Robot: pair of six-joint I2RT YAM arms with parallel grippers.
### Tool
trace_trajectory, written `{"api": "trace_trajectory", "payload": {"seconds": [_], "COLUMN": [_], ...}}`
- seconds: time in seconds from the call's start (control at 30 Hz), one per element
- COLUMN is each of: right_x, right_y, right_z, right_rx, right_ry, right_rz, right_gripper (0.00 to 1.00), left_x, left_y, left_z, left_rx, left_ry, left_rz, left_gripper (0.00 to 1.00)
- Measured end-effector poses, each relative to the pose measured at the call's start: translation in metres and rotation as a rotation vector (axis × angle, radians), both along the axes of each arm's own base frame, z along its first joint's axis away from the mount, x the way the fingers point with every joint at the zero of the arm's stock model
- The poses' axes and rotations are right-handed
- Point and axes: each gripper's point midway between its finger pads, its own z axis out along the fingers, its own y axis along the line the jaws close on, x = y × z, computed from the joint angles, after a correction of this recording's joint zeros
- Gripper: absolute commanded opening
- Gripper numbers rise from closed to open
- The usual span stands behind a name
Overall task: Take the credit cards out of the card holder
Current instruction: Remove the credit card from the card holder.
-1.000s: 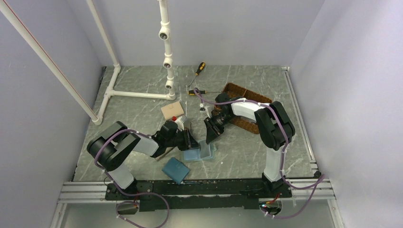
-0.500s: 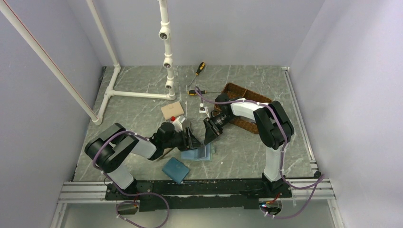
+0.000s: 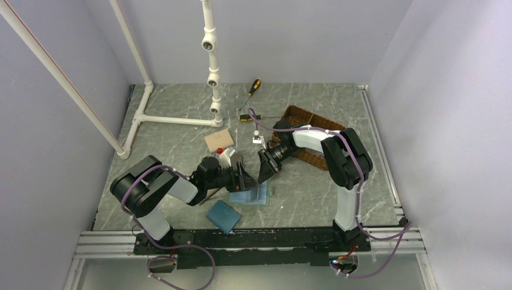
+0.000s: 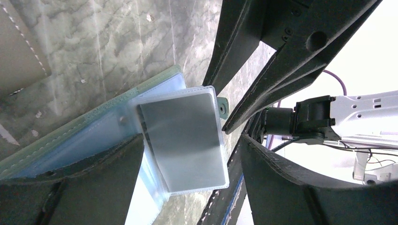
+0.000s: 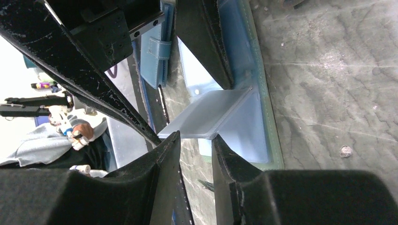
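The card holder point(image 3: 252, 195) lies open on the table, sage-green rim point(image 4: 89, 123) around pale blue pockets point(image 5: 244, 126). A clear sleeve with a pale grey credit card point(image 4: 180, 140) inside stands up from it. My left gripper point(image 3: 241, 180) is open, its jaws wide on either side of that sleeve point(image 4: 192, 140) without touching it. My right gripper point(image 3: 264, 170) comes in from the other side, jaws part-way open point(image 5: 196, 137). Its fingertips point(image 4: 224, 130) sit at the sleeve's free edge point(image 5: 206, 117), and the edge shows inside the gap. No other credit cards are visible.
A darker blue wallet point(image 3: 223, 215) lies just in front of the card holder. A tan wallet point(image 3: 218, 140) lies behind the left arm. A woven basket point(image 3: 308, 136) stands under the right arm. Two screwdrivers point(image 3: 253, 89) and a white pipe frame point(image 3: 181, 119) lie at the back.
My left gripper has opened wide and let go of the sleeve. The right gripper has shifted slightly left and stays at the sleeve's edge.
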Motion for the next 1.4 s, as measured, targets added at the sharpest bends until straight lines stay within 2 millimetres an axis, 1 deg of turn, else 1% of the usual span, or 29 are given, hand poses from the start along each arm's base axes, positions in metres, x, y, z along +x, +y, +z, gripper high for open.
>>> {"api": "trace_trajectory", "payload": {"seconds": [0.33, 0.7, 0.97, 1.4], "right_x": [0.001, 0.002, 0.0, -0.003], "right_y": [0.002, 0.003, 0.004, 0.006], "right_z": [0.001, 0.0, -0.003, -0.003], "right_rx": [0.004, 0.006, 0.002, 0.003], "right_ry": [0.008, 0.006, 0.014, 0.016], "right_rz": [-0.008, -0.01, -0.002, 0.006], "right_gripper": [0.32, 0.3, 0.29, 0.27], "left_x": [0.0, 0.002, 0.003, 0.002], "left_y": [0.001, 0.013, 0.018, 0.017], "left_z": [0.001, 0.004, 0.003, 0.002], "left_rx": [0.01, 0.073, 0.105, 0.148], "left_ry": [-0.005, -0.019, -0.026, -0.028], "left_rz": [0.002, 0.05, 0.065, 0.057], "left_gripper": [0.82, 0.93, 0.91, 0.89]}}
